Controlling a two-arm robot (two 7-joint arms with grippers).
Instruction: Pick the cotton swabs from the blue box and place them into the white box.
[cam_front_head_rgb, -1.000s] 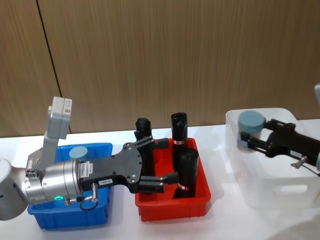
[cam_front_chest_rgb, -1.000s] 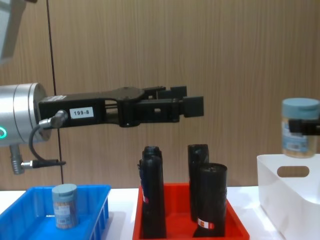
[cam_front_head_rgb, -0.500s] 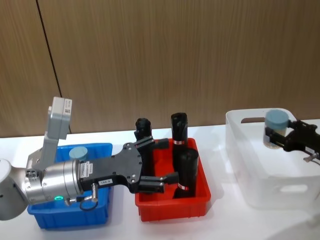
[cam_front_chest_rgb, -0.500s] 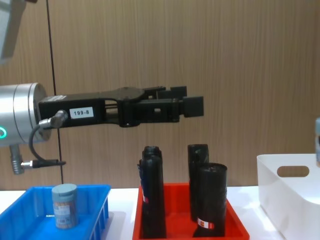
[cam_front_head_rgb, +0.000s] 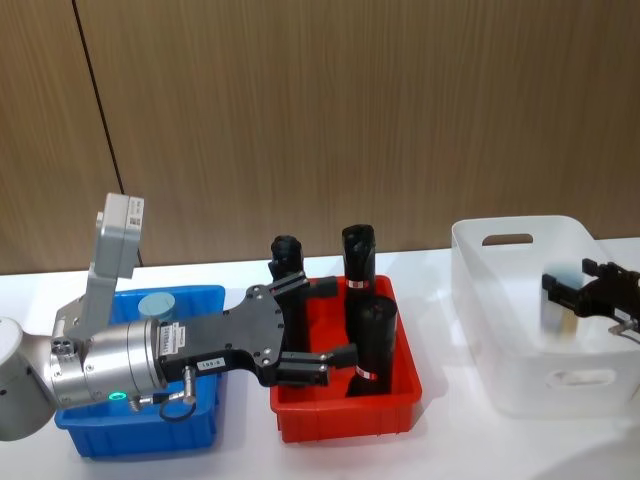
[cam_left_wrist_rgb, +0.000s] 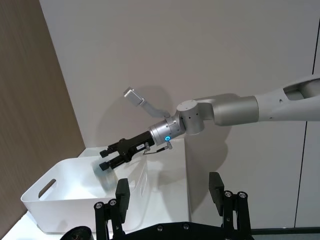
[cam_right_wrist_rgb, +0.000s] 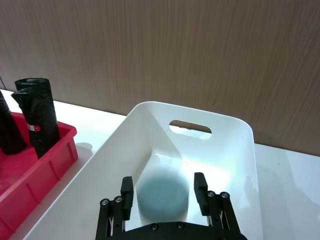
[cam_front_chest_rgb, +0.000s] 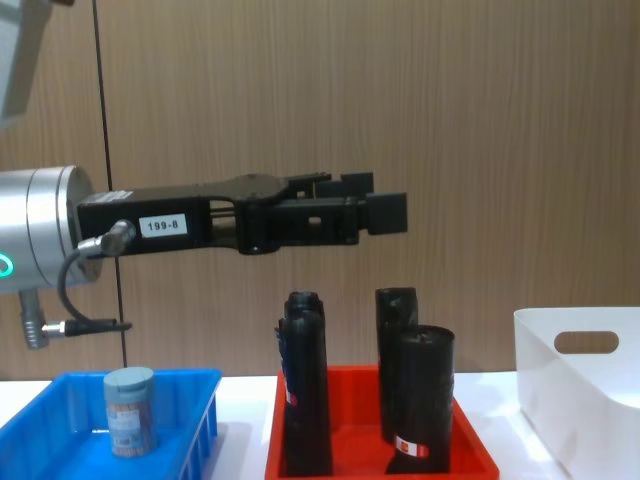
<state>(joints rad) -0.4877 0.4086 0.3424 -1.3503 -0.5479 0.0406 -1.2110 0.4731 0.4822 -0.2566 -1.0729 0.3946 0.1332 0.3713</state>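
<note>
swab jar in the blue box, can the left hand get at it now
Probably yes: the swab jar stands uncovered in the blue box, and the open left hand hovers over the red tray beside it.

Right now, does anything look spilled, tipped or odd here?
Nothing stands out. The black rolls stand upright in the red tray under the left gripper, one cotton swab jar stands in the blue box, and the right gripper reaches into the white box.
</note>
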